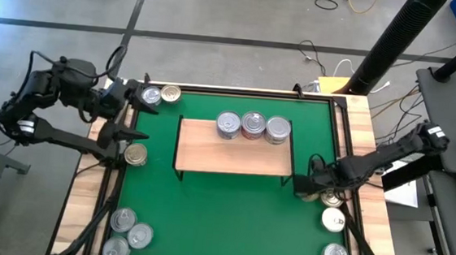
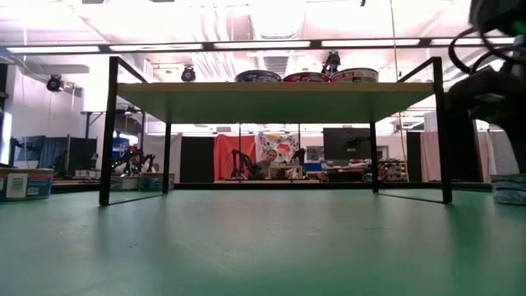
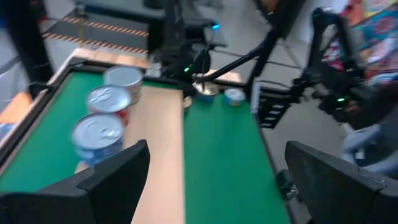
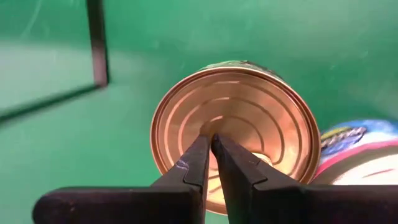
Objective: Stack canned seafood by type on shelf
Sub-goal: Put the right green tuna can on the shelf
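- Green mat [image 1: 230, 209] covers a wood-edged table, with concrete floor and cables at the frame's top
- At centre, the shelf [image 1: 230, 156] carries three silver tins [image 1: 252, 126] in a row along its upper edge, probably grouped by type
- Right gripper [image 1: 303, 185], just off the shelf's lower right corner, hangs over a gold tin [image 4: 236, 127], fingers together above its lid, nothing clamped
- Left gripper [image 1: 131, 112] waits at the mat's left edge, fingers spread wide and empty
- Loose tins sit in the upper left, lower left and lower right corners

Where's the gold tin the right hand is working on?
High view: gold tin on the green mat's right side, beside the shelf's near right leg, under the right hand.
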Tool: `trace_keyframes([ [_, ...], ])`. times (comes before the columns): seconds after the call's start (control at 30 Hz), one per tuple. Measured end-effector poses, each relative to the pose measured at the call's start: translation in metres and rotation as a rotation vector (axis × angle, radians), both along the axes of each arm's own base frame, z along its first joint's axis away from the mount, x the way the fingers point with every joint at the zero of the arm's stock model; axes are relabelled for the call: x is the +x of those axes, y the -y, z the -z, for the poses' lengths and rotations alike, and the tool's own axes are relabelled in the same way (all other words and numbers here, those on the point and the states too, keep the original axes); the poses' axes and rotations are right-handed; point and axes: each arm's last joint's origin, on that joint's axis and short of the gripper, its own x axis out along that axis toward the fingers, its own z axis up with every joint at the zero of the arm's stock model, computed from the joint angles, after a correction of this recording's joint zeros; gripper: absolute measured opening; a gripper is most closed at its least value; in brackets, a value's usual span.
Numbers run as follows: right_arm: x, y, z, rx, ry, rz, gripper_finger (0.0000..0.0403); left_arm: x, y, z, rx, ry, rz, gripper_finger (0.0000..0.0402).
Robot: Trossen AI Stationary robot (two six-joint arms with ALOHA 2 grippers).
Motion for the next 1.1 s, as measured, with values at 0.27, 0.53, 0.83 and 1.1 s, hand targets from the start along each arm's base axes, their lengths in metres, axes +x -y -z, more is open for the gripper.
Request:
trace_keyframes([
  [0.27, 0.027, -0.044, 0.003, -0.073, -0.043, -0.165, 0.0028, 0.014, -0.001, 0.003, -0.012, -0.035, 0.003, 0.0356],
  [0.53, 0.09, -0.113, 0.011, -0.114, -0.026, -0.439, 0.0028, 0.038, 0.012, 0.005, 0.022, 0.056, 0.115, 0.0356],
  [0.83, 0.178, -0.193, -0.001, -0.258, 0.277, -0.651, 0.0028, 0.066, 0.058, 0.039, 0.033, -0.019, 0.294, 0.0356],
  [1.1, 0.209, -0.214, -0.046, -0.352, 0.261, -0.778, 0.0063, 0.072, 0.092, 0.082, 0.007, -0.16, 0.324, 0.0356],
])
